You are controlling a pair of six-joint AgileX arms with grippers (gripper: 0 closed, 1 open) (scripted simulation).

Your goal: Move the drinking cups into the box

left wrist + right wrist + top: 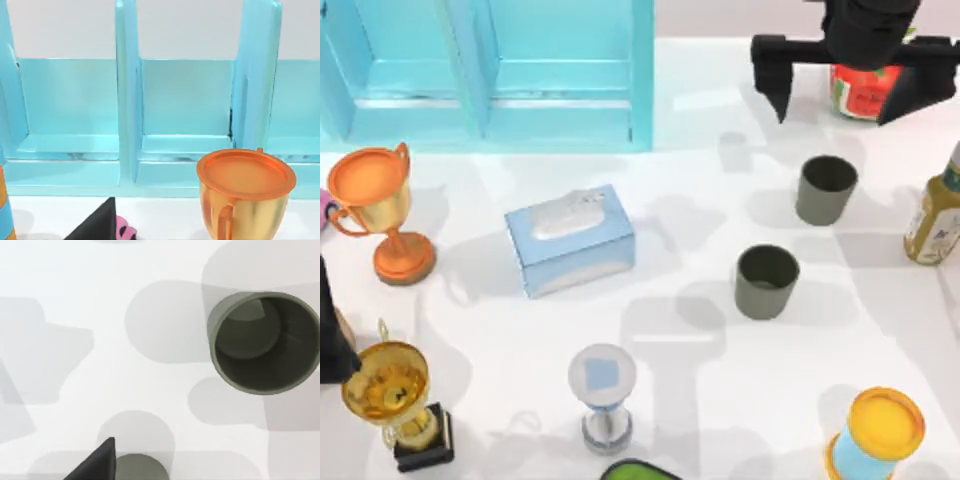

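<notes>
Neither drinking cup has reached the box yet. Both stand upright on the white tabletop point(680, 250) right of centre: the far cup point(826, 189) towards the back, the near cup point(766, 281) closer to the middle and a little left of it. The turquoise box point(485, 75), split into compartments, sits at the back left with nothing visible inside it.

The right claw point(840, 85) hangs at the back right with its fingers spread wide and nothing between them, just behind the far cup, so a first pickup looks likely but has not begun. The left arm sits parked at the left edge; whether its claw is released or clenched cannot be told.

Between cups and box lies a blue tissue box point(570, 239). A red-labelled can point(858, 92) stands right under the right claw, and a sauce bottle point(938, 212) stands near the far cup; both could be clipped. Two trophy cups point(378, 208) at left, an hourglass point(603, 397) and a yellow-lidded blue can point(876, 436) at the front stand well apart from that path.
</notes>
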